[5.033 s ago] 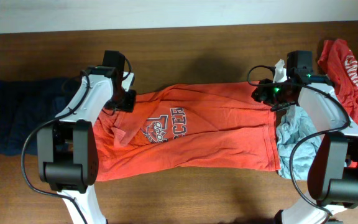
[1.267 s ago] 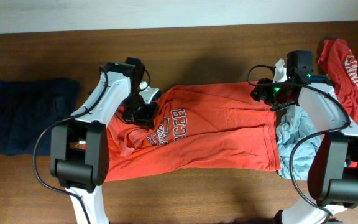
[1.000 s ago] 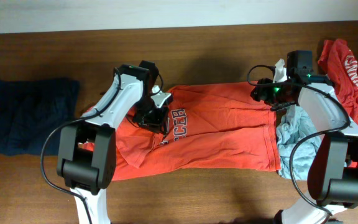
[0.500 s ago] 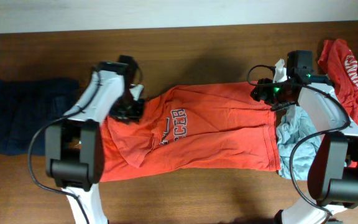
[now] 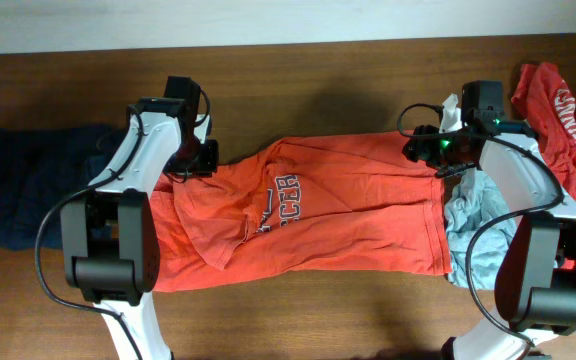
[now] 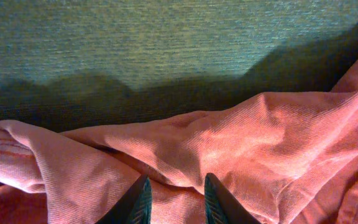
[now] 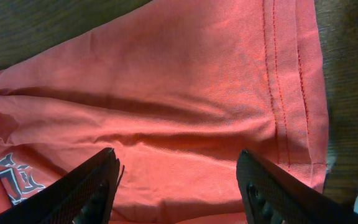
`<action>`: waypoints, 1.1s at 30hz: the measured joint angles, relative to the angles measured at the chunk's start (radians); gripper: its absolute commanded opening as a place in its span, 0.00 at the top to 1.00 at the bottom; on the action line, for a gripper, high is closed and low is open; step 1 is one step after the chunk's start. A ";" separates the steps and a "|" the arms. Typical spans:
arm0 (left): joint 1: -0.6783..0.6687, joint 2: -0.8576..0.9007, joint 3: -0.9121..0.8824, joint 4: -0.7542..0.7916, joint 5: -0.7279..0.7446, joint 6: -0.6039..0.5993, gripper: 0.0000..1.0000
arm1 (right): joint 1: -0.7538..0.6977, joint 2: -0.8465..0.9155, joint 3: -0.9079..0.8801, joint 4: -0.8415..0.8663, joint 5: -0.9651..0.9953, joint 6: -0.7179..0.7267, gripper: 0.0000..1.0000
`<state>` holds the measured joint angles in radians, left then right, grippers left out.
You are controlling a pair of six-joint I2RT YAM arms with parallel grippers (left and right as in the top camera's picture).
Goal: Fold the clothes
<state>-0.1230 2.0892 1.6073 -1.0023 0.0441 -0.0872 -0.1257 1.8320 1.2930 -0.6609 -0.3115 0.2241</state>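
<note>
Orange shirt (image 5: 338, 215) spread mid-table (image 5: 348, 75). Left gripper (image 6: 177, 188) jaws pinching shirt fold, left side. Right gripper (image 7: 176, 162) jaws spread wide over hem.

A brown wooden desk (image 5: 328, 80) carried an orange T-shirt (image 5: 348, 220) spread across its middle. A dark blue garment (image 5: 18, 195) lay at the left edge, a pale blue garment (image 5: 473, 215) touched the shirt's right hem, and a red garment (image 5: 563, 110) sat crumpled at the far right.

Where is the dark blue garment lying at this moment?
In the overhead view, the dark blue garment lies at the far left of the table, to the left of the spread orange T-shirt.
</note>
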 measured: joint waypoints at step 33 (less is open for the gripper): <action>0.220 0.158 0.122 0.015 0.029 -0.029 0.78 | 0.044 0.003 0.000 0.011 -0.074 -0.135 0.80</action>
<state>0.0967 2.2471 1.7290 -0.9874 0.0731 -0.1158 -0.0818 1.8351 1.2934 -0.6498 -0.3859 0.0891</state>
